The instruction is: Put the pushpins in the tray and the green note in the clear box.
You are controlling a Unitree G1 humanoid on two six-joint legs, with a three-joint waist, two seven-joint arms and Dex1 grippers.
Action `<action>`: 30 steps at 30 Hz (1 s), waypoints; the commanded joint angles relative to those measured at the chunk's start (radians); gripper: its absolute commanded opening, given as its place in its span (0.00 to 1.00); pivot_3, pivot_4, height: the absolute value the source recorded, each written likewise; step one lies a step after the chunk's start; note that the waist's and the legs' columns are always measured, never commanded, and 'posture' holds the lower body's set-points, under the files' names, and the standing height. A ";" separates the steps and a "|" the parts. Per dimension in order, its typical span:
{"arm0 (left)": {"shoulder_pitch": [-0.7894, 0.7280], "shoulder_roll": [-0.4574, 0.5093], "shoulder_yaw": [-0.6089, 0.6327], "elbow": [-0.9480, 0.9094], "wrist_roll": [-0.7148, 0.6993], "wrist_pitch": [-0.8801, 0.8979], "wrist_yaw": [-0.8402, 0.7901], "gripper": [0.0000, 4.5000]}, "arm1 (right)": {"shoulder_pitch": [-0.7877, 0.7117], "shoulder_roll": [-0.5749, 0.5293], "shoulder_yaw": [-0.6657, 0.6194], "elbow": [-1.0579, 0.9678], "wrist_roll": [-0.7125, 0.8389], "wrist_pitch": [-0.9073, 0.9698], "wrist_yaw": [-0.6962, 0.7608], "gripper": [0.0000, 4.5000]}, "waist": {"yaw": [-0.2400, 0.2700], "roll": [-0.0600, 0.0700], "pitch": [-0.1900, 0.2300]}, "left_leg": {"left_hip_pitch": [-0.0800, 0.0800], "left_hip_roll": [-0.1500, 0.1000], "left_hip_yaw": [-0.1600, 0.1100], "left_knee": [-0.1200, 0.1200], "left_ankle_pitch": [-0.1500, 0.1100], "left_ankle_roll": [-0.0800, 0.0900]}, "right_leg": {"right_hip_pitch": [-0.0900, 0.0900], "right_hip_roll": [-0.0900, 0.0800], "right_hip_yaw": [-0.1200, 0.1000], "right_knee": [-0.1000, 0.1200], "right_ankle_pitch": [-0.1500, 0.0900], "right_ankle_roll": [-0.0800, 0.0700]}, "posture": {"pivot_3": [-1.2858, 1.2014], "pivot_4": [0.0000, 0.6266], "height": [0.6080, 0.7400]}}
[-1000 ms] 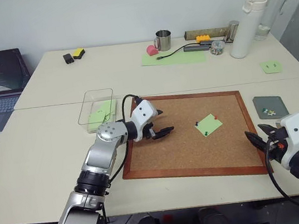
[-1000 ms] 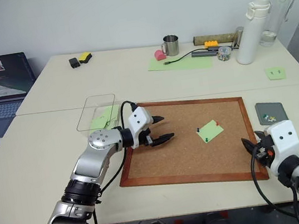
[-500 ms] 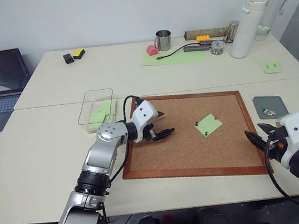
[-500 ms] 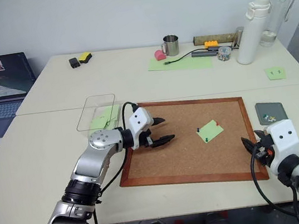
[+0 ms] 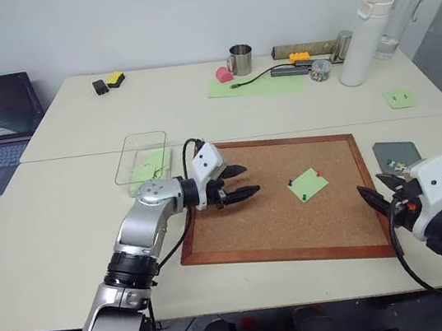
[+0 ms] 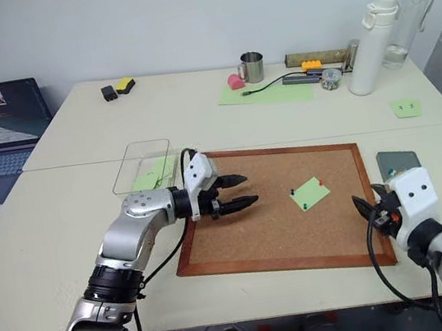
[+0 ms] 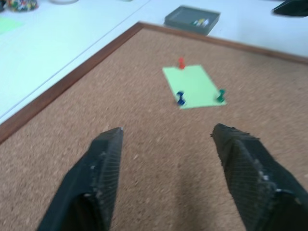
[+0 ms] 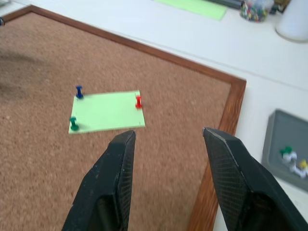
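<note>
While the green note (image 5: 308, 185) lies pinned to the cork board (image 5: 248, 236) by three pushpins (image 8: 79, 91) (blue, green and red), the step in hand appears to be the approach to the first pin. Left hand (image 5: 238, 182) hovers over the board's left part, well apart from the note, fingers spread with nothing between them. Right hand (image 5: 379, 194) waits at the board's right edge, fingers likewise wide and empty. The next move calls for a narrow, exact pinch on one small pin head, then a straight pull out of the cork, or the paper may tear. Containers: the grey tray (image 5: 398, 154), on the worktop right of the board, already carries a few small pins; the clear box (image 5: 142, 163), off the board's far-left corner, holds some green papers.
</note>
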State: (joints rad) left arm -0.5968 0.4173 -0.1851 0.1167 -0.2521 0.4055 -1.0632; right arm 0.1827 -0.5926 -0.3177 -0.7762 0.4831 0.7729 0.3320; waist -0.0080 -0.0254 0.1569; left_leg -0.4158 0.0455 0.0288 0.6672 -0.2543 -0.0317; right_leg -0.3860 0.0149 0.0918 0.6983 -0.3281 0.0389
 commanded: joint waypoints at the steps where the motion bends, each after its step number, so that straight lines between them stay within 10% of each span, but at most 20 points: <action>1: 0.002 0.004 0.018 -0.062 -0.049 0.023 -0.019 0.47 | -0.075 -0.011 0.079 0.024 -0.022 -0.016 0.017 0.51 | -0.001 0.000 0.000 | 0.000 0.000 0.000 0.000 0.000 0.000 | 0.000 0.000 0.000 0.000 0.000 0.000 | 0.52 0.24 1.00; 12: 0.033 -0.022 0.010 -0.106 -0.070 0.036 0.017 0.01 | -0.269 0.044 0.256 0.240 -0.117 -0.091 0.026 0.51 | 0.000 0.000 0.000 | 0.000 0.001 0.000 0.001 0.000 0.000 | 0.000 0.000 0.000 0.000 0.000 0.000 | 0.52 0.24 1.00; 30: 0.134 -0.062 -0.131 0.084 0.121 -0.132 0.105 0.01 | -0.431 0.200 0.294 0.603 -0.227 -0.218 0.000 0.51 | 0.002 0.003 -0.002 | 0.000 0.001 0.000 0.002 0.000 0.000 | 0.000 -0.001 0.001 0.001 0.000 0.000 | 0.52 0.24 1.00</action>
State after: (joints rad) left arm -0.4705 0.3577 -0.3074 0.1704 -0.1571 0.2859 -0.9742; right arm -0.2270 -0.4046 -0.0102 -0.1836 0.2568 0.5811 0.3273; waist -0.0059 -0.0228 0.1547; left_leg -0.4152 0.0464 0.0293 0.6699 -0.2544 -0.0315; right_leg -0.3854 0.0143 0.0926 0.6994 -0.3279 0.0387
